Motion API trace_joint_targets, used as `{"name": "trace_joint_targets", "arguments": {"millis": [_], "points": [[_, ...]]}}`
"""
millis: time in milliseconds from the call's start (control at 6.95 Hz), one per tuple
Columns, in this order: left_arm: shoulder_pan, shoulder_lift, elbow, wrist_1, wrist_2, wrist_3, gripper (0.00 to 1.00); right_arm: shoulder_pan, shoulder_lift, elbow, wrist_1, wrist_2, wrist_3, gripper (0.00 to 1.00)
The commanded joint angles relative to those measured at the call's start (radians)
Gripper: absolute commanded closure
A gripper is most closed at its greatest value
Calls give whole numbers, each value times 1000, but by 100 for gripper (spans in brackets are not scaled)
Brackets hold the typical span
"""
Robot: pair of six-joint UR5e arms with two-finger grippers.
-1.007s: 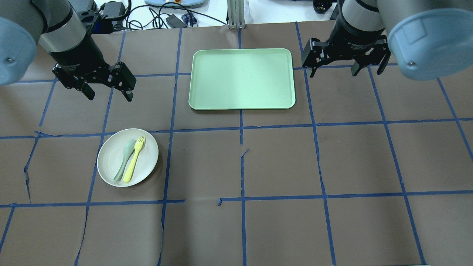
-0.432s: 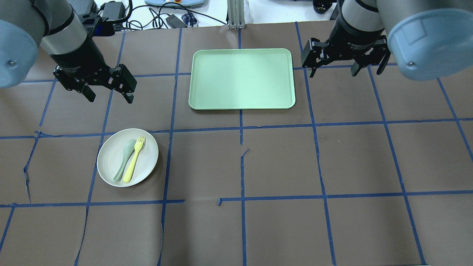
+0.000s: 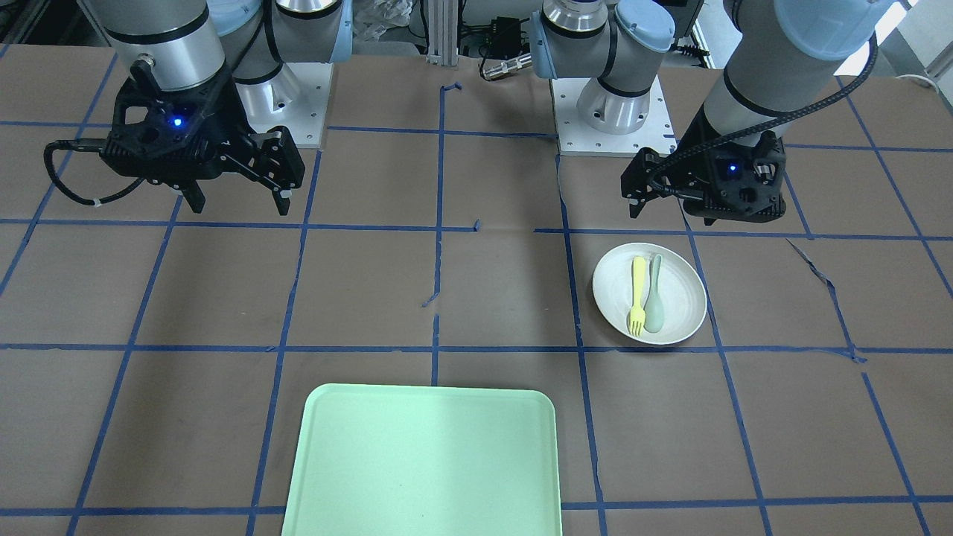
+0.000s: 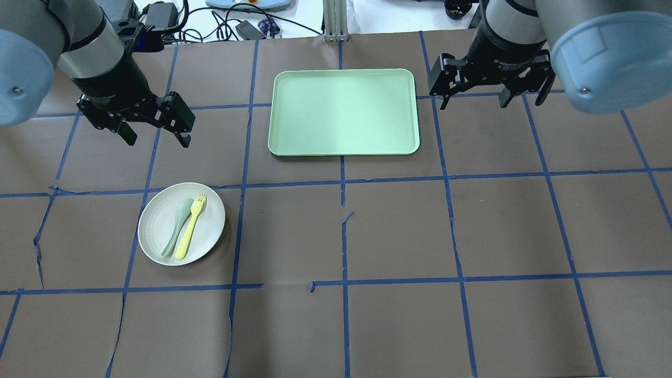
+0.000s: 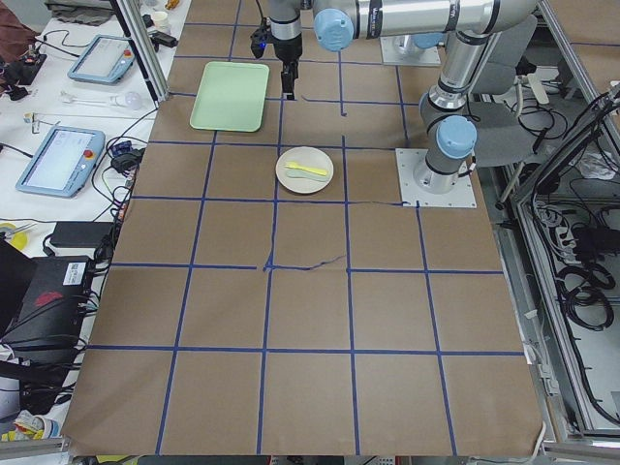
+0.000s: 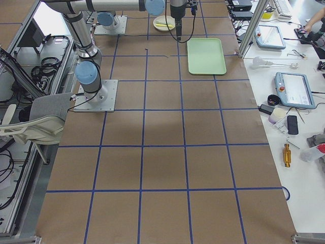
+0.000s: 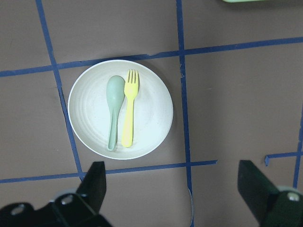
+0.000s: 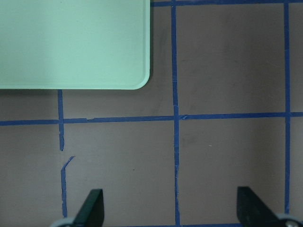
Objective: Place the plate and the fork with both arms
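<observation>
The round off-white plate (image 4: pixel 209 231) lies on the table at the left, with the pale-yellow fork (image 4: pixel 190 227) on it beside a grey-green spoon (image 4: pixel 177 226). My left gripper (image 4: pixel 156 138) hangs open and empty above the table, beyond the plate and clear of it. The left wrist view looks straight down on the plate (image 7: pixel 152 120) and the fork (image 7: pixel 129 113), with the open fingers (image 7: pixel 94 182) at the bottom edge. My right gripper (image 4: pixel 491 103) is open and empty, just right of the mint-green tray (image 4: pixel 344 113). In the front-facing view the plate (image 3: pixel 683 298) and fork (image 3: pixel 637 294) are on the right.
The tray (image 3: pixel 424 461) is empty; its corner shows in the right wrist view (image 8: pixel 71 42). The table is brown paper with a blue tape grid, torn in places. Cables and tablets lie beyond the table's far edge (image 4: pixel 231 26).
My left arm has not noticeably moved. The right arm, plate, fork and spoon have not moved.
</observation>
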Motion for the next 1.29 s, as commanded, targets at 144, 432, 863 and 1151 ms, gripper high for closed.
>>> {"name": "trace_joint_targets", "arguments": {"millis": [144,432,863,1151], "points": [[0,-3,0,0,-2,9,0,0,0,1,0,-1,0,0],[6,-24,0,58,5,7,0,0,0,0,0,-1,0,0],[18,-17,0,48,-12,-5,0,-1,0,0,0,-2,0,0],[87,-35,-11,50,-19,15,0,-1,0,0,0,-2,0,0]]}}
